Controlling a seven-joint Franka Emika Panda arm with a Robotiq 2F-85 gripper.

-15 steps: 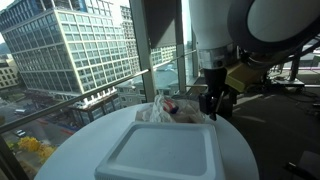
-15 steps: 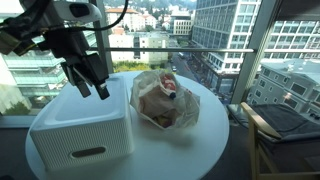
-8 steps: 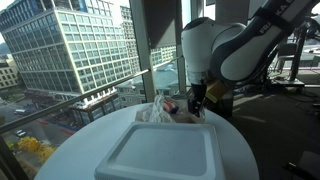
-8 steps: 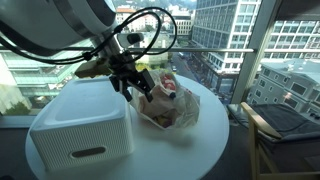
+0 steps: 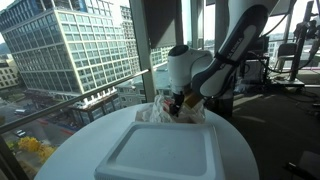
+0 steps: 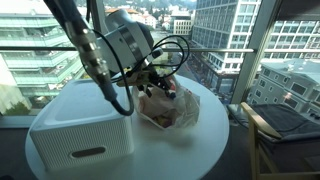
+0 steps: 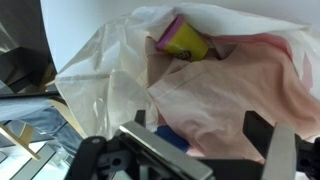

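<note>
Where a round white table [image 6: 205,150] stands beside tall windows over a city, a white plastic bin [image 6: 80,125] with a closed lid fills its left side in an exterior view. Just right of the bin, the robot's gripper [image 6: 160,86] hangs low over a clear plastic bag [image 6: 172,110]. The bag lies open near the table's middle, just beside the bin; whether the two touch cannot be told. The jaws stand wide apart and hold nothing.

In the wrist view, from left to right, comes first the thin crumpled film of the bag [image 7: 105,85]. Next is a small yellow and purple object [image 7: 182,40] near the bag's mouth, then a heap of pale pink cloth [image 7: 245,85]. A patch of blue [image 7: 172,140] shows beneath the cloth; what it is cannot be told. The two fingers [image 7: 268,140] frame the cloth from the bottom edge.

The bag is probably light and soft, with slippery film that may slide or tear, and it would collapse under pressure. A sound hold would pinch bunched film together with cloth, or take the gathered rim, not a single loose layer.
</note>
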